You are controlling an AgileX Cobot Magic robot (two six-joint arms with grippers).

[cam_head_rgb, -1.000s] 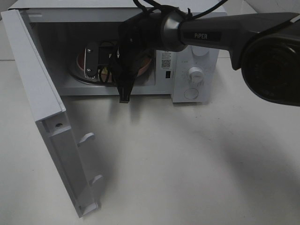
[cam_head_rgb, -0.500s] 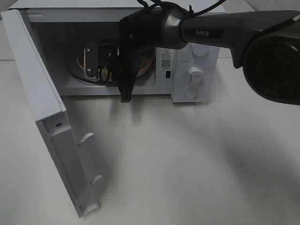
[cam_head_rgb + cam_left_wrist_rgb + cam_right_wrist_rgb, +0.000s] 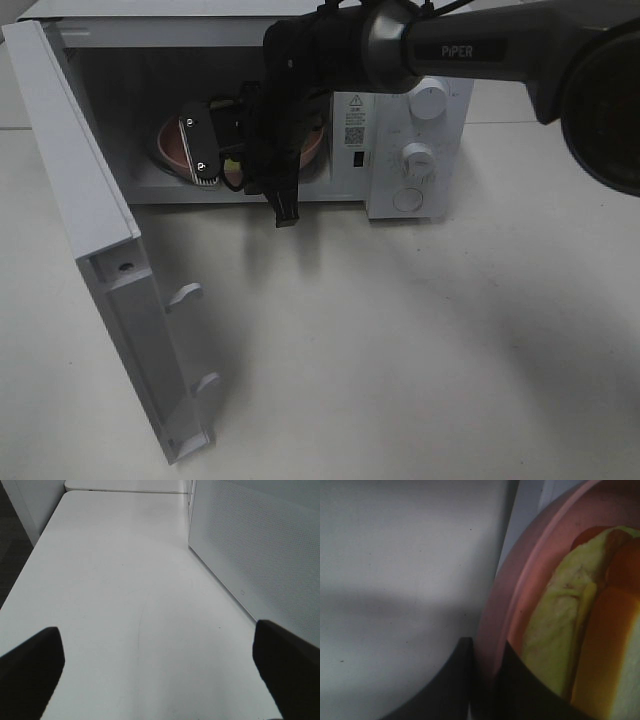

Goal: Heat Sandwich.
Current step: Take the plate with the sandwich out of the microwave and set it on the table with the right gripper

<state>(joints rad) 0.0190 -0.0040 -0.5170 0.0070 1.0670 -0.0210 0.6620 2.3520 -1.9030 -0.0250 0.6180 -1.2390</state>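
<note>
The sandwich [image 3: 555,630] lies on a round pink plate [image 3: 520,580]; its pale yellow-green layer and an orange filling show close up in the right wrist view. My right gripper [image 3: 487,652] has a dark finger on each side of the plate's rim and is closed on it. In the high view the plate [image 3: 172,150] sits inside the open microwave [image 3: 415,150], and my right gripper [image 3: 215,165] reaches into the cavity and hides most of the sandwich. My left gripper [image 3: 160,670] hangs open over bare table with nothing between its fingers.
The microwave door [image 3: 90,220] stands swung wide to the left, reaching towards the table's front. Two dials [image 3: 418,158] sit on the control panel at the right. A white perforated panel [image 3: 260,555] rises beside my left gripper.
My right gripper's jaws have narrowed onto the plate rim. The right wrist has shifted a little to the right and lower at the microwave's mouth. The left gripper has not changed.
</note>
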